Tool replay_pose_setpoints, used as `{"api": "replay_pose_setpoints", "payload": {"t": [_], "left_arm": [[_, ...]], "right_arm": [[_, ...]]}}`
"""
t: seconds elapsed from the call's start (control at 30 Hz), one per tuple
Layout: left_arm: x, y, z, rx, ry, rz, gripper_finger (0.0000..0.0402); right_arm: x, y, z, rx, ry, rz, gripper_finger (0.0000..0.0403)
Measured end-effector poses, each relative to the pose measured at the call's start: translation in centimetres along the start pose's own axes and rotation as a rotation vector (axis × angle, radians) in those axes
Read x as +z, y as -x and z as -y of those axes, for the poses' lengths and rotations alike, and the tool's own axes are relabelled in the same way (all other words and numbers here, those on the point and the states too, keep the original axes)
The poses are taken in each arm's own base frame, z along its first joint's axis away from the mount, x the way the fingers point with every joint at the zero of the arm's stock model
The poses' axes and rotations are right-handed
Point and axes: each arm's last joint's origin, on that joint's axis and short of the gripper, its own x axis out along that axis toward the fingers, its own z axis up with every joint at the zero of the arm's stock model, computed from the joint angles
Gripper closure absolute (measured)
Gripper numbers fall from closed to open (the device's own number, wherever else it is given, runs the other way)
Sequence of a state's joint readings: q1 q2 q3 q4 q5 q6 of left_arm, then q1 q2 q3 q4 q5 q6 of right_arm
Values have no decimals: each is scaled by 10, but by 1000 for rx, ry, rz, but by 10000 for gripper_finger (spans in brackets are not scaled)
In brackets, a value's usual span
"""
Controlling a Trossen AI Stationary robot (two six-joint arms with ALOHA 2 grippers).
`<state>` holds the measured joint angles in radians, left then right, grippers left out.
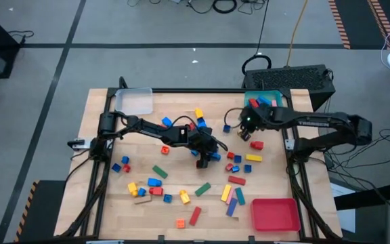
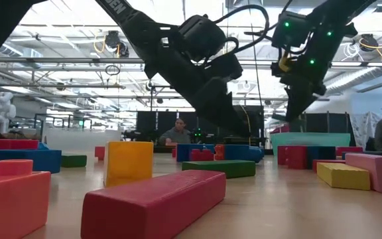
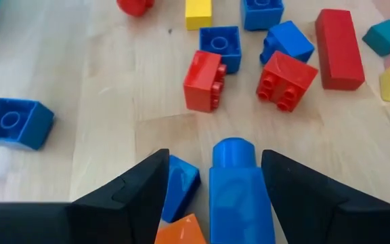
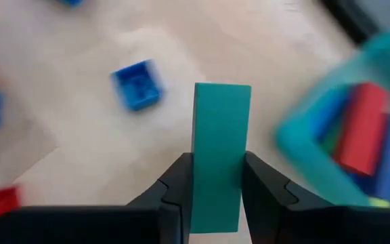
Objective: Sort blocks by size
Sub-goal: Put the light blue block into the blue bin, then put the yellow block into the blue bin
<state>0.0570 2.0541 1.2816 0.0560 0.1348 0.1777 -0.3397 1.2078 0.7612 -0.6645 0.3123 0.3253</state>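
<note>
Several coloured blocks (image 1: 181,183) lie scattered on the wooden table. My right gripper (image 4: 217,159) is shut on a teal block (image 4: 221,129) and hangs above the table beside the teal tray (image 4: 296,135), which holds red and blue blocks. In the high view it is a little right of the table's middle. My left gripper (image 3: 215,154) is open and low over the table's middle (image 1: 205,157). Its fingers stand on either side of a long blue block (image 3: 239,196), with a small blue block (image 3: 181,179) and an orange one (image 3: 181,230) also between them. My right gripper pinches the teal block's two long flat sides (image 4: 215,176) between its two fingers. The fingers slant down from above and lie along the block, which juts out past the fingertips. The block is lifted clear of the table.
A clear tray (image 1: 134,102) stands at the far left corner and a red tray (image 1: 275,214) at the near right corner. A black box (image 1: 296,78) stands behind the teal tray (image 1: 269,93). A long red block (image 2: 154,202) lies near the front edge. People sit in the room beyond.
</note>
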Motion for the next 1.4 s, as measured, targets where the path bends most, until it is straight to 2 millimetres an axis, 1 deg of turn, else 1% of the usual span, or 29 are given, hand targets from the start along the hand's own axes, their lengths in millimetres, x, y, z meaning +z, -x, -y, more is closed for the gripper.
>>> {"api": "replay_pose_setpoints", "payload": {"t": [0.17,0.3,0.5,0.67,0.77,0.83,0.9,1.1,1.17,1.4], "left_arm": [[-1,0,0,-1,14,-13,164],[-2,0,0,-2,15,-17,164],[-2,0,0,-3,15,-21,164],[-2,0,0,-2,16,-20,164],[-2,0,1,-3,17,-22,164],[-3,0,1,-6,17,-29,164],[-4,0,2,-8,19,-41,164],[-4,0,2,-8,19,-43,164],[-4,0,2,-8,19,-43,164],[-4,0,2,-9,19,-47,164]], "right_arm": [[4,2,20,-87,-109,33,322],[7,1,38,-225,-171,58,322],[8,-5,69,-328,-285,20,322],[12,-15,96,-391,-344,13,322],[13,-25,109,-371,-377,-17,322],[10,-33,115,-357,-396,-69,322],[7,-41,118,-358,-395,-121,322],[6,-50,117,-357,-394,-150,313],[7,-50,117,-358,-391,-150,301],[6,-50,117,-360,-394,-152,234]]}}
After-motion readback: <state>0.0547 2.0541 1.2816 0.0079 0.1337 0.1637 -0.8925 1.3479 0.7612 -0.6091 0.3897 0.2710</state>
